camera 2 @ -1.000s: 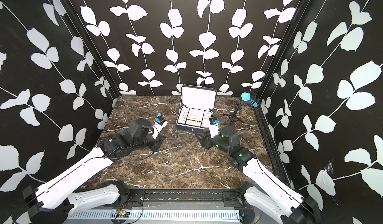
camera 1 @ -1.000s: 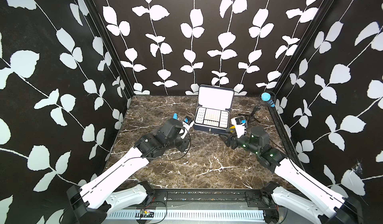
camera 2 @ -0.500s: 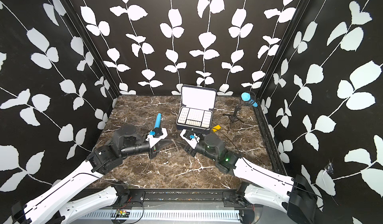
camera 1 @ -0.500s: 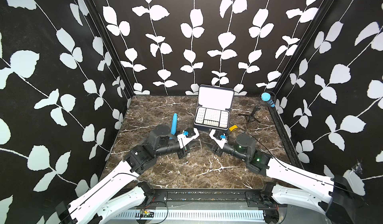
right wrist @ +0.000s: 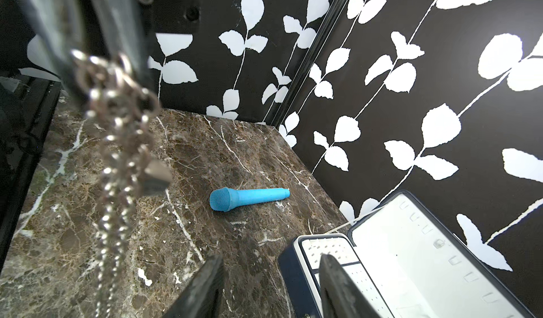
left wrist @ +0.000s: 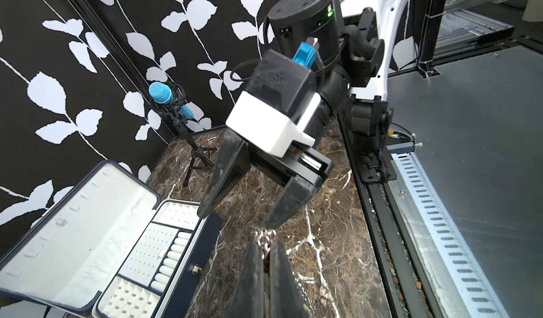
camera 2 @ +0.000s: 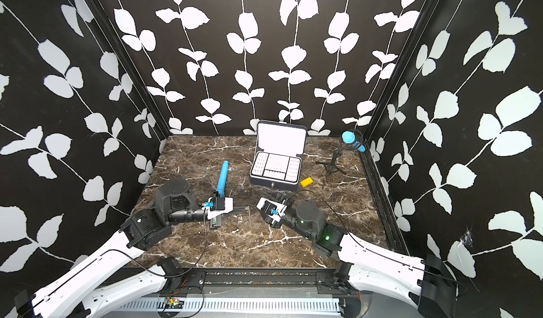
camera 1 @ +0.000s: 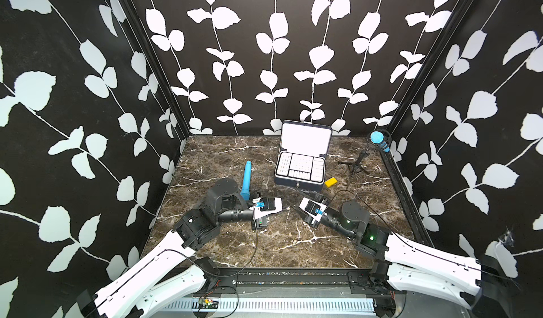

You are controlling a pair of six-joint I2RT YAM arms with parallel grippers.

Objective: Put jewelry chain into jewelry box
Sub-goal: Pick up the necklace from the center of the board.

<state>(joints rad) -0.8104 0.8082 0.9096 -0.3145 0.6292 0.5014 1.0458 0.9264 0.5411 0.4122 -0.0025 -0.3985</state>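
Silvery jewelry chain [right wrist: 116, 96] hangs vertically, pinched by left end effector [left wrist: 265, 243]; right end effector [left wrist: 236, 219] gapes

Navy jewelry box [camera 1: 298, 183], silvery jewelry chain [left wrist: 266, 238], white-veined brown marble table [camera 1: 293, 243], blue microphone [camera 1: 246, 181], yellow block [camera 1: 330, 182]

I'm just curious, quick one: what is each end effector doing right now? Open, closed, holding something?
The left end effector is closed, holding the jewelry chain.
The right end effector is open, holding nothing.

White arm links [camera 1: 152, 266], black joints [camera 1: 224, 188], blue connectors [camera 1: 259, 204], black cables [camera 1: 256, 237]
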